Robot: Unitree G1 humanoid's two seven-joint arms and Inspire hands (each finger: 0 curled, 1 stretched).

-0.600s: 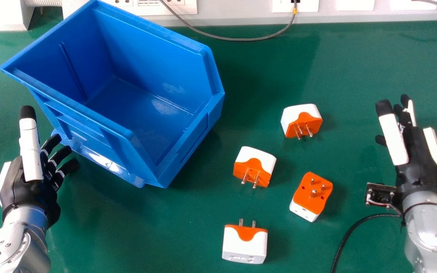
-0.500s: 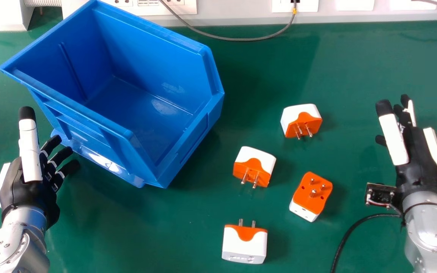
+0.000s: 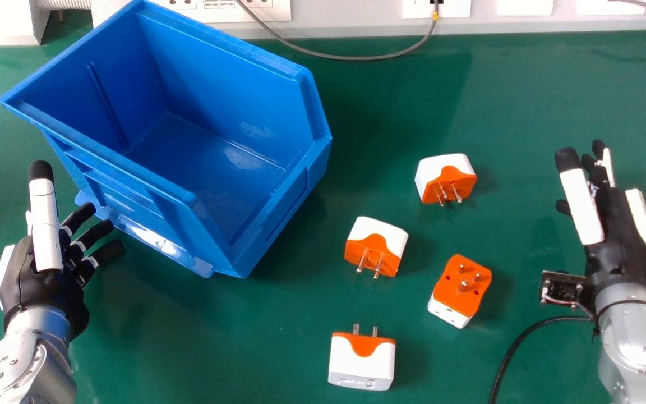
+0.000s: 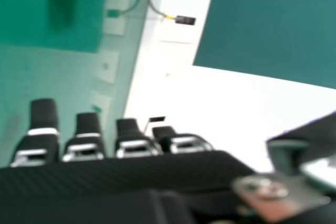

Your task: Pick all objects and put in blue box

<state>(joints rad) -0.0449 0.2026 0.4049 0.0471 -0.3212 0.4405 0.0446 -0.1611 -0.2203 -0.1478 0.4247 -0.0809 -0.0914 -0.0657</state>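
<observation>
The box [image 3: 216, 151], beside the left hand [image 3: 42, 280], is empty; four adapters [image 3: 377, 247] remain left of the spread right hand [image 3: 614, 235]. Left fingers are spread.

No words, numbers or signs can be read on the table [image 3: 199, 342] or the blue box [image 3: 233, 73]. Faint marks line the white side of the nearest plug adapter [image 3: 361, 367], too small to make out.

Seemingly a lab, given green worktop [image 3: 525, 90] and wall sockets [image 3: 233, 13].
</observation>
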